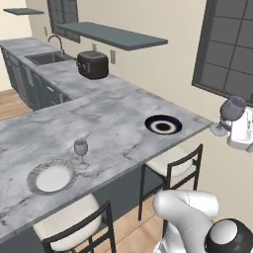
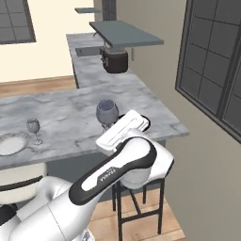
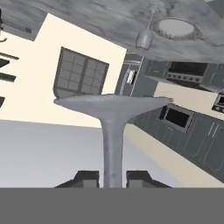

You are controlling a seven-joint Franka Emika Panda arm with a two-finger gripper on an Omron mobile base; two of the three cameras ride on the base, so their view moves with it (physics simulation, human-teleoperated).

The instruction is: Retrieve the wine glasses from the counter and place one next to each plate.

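- In the hand view the gripper (image 3: 112, 177) is closed on the thin stem of a wine glass (image 3: 112, 131), one dark fingertip on each side; the round foot spreads flat across the middle of the picture, and the bowl is out of frame.
- From the left base view the held glass (image 1: 231, 109) hangs in the air past the end of the marble island (image 1: 99, 128), tilted, beside the white hand; the fingers themselves are hard to make out there.
- From the right base view the arm's white hand (image 2: 120, 160) covers most of the dark plate (image 2: 145, 120); just a sliver shows behind the hand.
- The dark plate (image 1: 163, 124) lies near the island's far corner, well apart from the held glass.
- The other wine glass (image 1: 81, 152) stands upright just beside the pale plate (image 1: 51, 178).
- A stool (image 1: 173, 165) stands below the dark plate, another (image 1: 69, 227) below the pale one, cut off at the bottom edge.
- A dark round appliance (image 1: 93, 64) sits on the counter (image 1: 59, 74) behind.
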